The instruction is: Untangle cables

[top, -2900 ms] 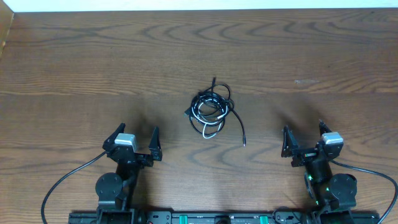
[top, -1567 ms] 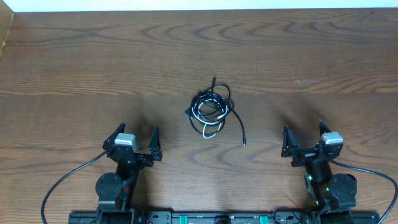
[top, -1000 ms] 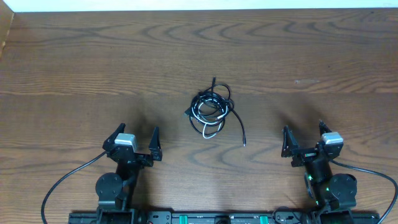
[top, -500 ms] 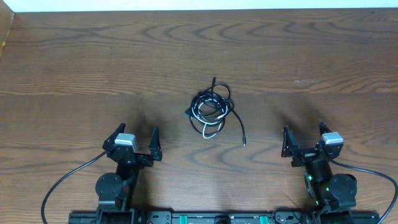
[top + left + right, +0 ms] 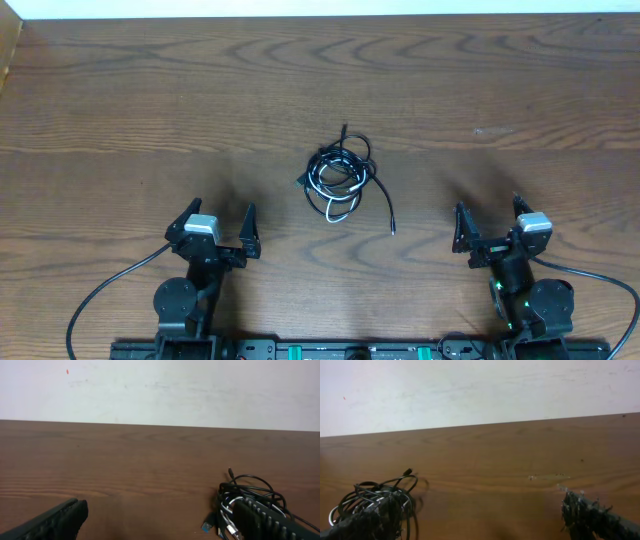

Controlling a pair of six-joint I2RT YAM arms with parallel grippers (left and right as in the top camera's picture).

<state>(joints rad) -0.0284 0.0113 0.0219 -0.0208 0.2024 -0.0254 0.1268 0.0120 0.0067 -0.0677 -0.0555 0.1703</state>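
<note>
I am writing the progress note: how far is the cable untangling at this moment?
Done: nothing visible; the cables lie as one tangled bundle, one black end trailing out. In hand: nothing; both arms' jaws stand open and empty, apart from the bundle. Left: the whole untangling.

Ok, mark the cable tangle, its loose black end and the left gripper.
cable tangle (image 5: pixel 338 178), overhead view, middle of loops
loose black end (image 5: pixel 391 228), overhead view, cord's tip
left gripper (image 5: pixel 223 206), overhead view, midway between fingertips

No readable text here
Wooden table (image 5: pixel 120 100), pale wall (image 5: pixel 160 390), cable tangle (image 5: pixel 338 175): no lettering, labels, brand marks or numbers I can make out on any of them, in any view.
</note>
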